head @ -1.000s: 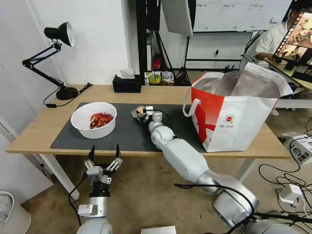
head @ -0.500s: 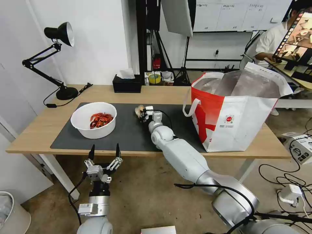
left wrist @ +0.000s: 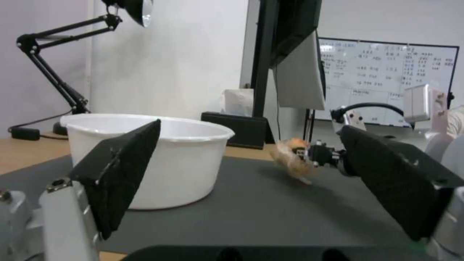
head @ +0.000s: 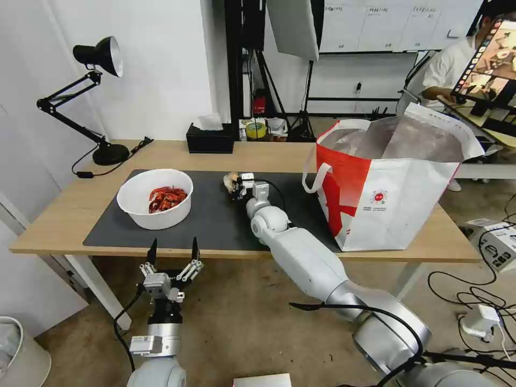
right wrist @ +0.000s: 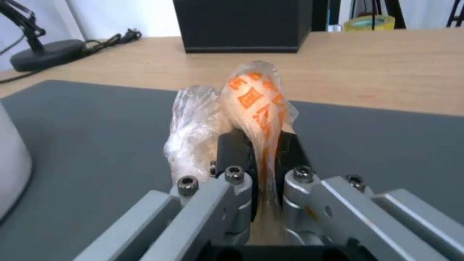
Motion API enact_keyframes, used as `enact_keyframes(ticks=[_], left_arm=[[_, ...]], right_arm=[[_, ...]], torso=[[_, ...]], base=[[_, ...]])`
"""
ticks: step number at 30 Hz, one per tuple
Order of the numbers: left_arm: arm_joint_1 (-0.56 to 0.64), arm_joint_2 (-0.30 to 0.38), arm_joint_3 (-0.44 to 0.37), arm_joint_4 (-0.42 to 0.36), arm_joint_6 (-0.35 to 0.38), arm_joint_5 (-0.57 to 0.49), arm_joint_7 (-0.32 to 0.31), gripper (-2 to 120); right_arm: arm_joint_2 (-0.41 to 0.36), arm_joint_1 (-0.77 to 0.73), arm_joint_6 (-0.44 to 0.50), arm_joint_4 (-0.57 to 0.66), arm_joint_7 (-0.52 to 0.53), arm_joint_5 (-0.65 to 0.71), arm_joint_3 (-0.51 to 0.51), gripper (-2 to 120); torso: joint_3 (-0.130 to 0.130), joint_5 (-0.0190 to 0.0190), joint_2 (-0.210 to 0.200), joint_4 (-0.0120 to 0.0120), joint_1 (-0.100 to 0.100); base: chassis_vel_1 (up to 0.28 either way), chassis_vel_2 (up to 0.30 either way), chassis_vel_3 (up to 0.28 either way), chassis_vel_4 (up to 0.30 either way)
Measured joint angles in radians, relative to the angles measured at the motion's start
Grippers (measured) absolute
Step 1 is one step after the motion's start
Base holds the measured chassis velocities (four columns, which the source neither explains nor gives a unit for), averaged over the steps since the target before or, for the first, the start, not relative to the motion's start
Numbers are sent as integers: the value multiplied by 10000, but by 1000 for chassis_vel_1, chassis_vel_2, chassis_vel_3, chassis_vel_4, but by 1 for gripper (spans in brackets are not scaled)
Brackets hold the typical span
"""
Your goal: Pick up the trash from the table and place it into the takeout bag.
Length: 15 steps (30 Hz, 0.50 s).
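**Wrapped lump pinched and just off the mat**

We see the right gripper (right wrist: 263, 159) with its jaws pressed narrow on the plastic-wrapped orange lump (right wrist: 256, 101), the film squeezed between them and bulging out beyond the tips. Compared with 1 second ago, the lump has come up from the dark mat (head: 215, 220) and now hangs just above it, near the mat's middle. We judge the pick done and the carry to the bag about to begin.

The takeout bag (head: 392, 204) stands open, well apart on the robot's right side of the worktop (head: 269, 153). The white bowl (head: 155, 199) of red shells sits untouched on the mat's left part. The left gripper (head: 172, 258) hangs above worktop height near the front edge, jaws wide and empty.
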Motion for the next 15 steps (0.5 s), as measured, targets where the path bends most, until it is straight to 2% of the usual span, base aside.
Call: enact_keyframes(ticks=[15], left_arm=[[-19,26,-38,6,5,-29,-3,100]], right_arm=[[-818,-604,-148,2509,317,-24,-326,3]], torso=[[0,0,0,0,0]], base=[[0,0,0,0]])
